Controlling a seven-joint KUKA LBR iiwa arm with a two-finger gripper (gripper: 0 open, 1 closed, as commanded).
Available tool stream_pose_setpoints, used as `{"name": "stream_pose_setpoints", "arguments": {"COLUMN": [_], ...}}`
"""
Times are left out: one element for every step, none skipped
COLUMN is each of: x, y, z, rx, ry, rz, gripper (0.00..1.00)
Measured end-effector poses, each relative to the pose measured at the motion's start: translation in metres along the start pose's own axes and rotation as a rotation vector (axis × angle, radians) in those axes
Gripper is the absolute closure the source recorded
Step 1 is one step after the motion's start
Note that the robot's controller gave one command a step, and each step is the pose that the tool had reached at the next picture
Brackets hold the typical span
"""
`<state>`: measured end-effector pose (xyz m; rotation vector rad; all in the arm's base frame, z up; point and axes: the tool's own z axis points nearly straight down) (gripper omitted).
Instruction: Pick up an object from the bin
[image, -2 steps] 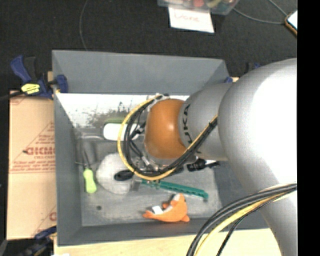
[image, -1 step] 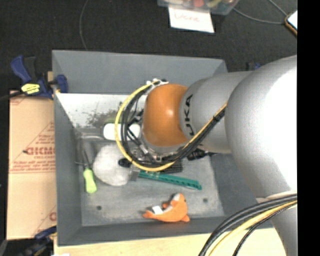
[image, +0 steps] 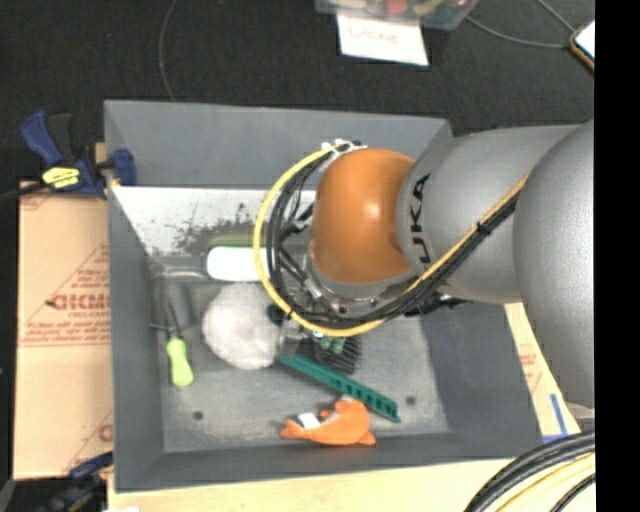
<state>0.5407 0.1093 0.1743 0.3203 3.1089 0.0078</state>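
My gripper (image: 334, 346) shows as a dark block below the arm's wrist, near the middle of the bin. It hangs over the upper left end of a dark green comb (image: 345, 385), which lies slanted toward the front right. A white fluffy ball (image: 236, 332) sits just to the left of the gripper, close to it. An orange and white toy fish (image: 332, 425) lies in front of the comb near the bin's front wall.
A white oblong thing (image: 232, 264) lies behind the ball, partly under the arm's cables. A tool with a bright green handle (image: 178, 358) lies by the left wall. The arm with its orange cover hides the back part of the bin's right half.
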Motion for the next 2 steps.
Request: {"name": "stream_pose_setpoints", "arguments": {"x": [-0.019, 0.017], "y": [0.022, 0.011], "z": [-0.046, -0.122], "rx": [-0.003, 0.001], "ry": [-0.004, 0.003], "rz": [-0.04, -0.074], "gripper": [1.0, 1.0]}}
